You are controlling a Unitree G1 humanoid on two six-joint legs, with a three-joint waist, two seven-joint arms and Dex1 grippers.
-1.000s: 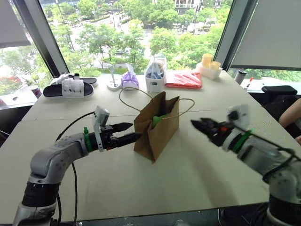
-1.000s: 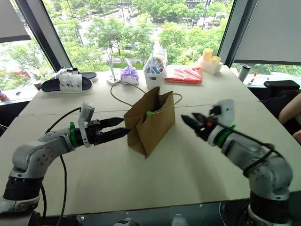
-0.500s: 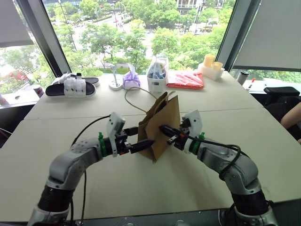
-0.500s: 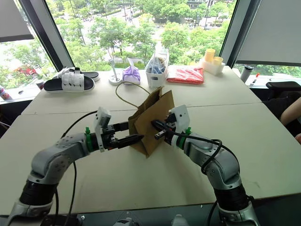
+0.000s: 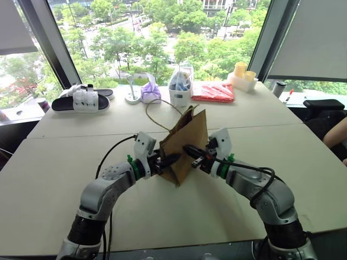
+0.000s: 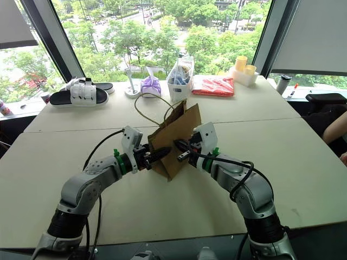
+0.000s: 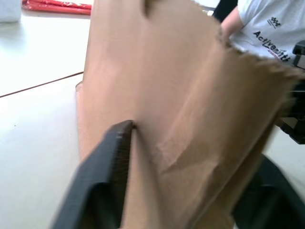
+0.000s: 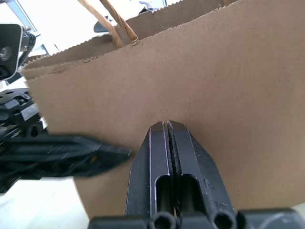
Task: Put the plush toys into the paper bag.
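The brown paper bag [image 5: 190, 135] stands in the middle of the table, squeezed flat, with its thin loop handles [image 5: 154, 111] sticking up behind. My left gripper [image 5: 172, 158] straddles the bag's near side edge. One finger [image 7: 112, 152] presses on a face and the other lies across the fold; it is still closing on the paper bag [image 7: 190, 95]. From the other side, my right gripper [image 8: 167, 125] is shut with nothing in it, and its tips touch the bag's broad face [image 8: 214, 71]. The plush toys are hidden.
Along the far table edge lie black-and-white slippers [image 5: 81, 100], a purple tied pouch [image 5: 150, 92], a white tub with a plastic bag [image 5: 180, 89], a flat red packet [image 5: 212, 92] and yellow cups [image 5: 241, 76]. A person's arm [image 5: 337, 135] shows at the right edge.
Both grippers came in to the bag from its two sides. The right one shut and stopped at the bag's face. The left one began closing on the bag's edge. The bag went flat, hiding the green toy.
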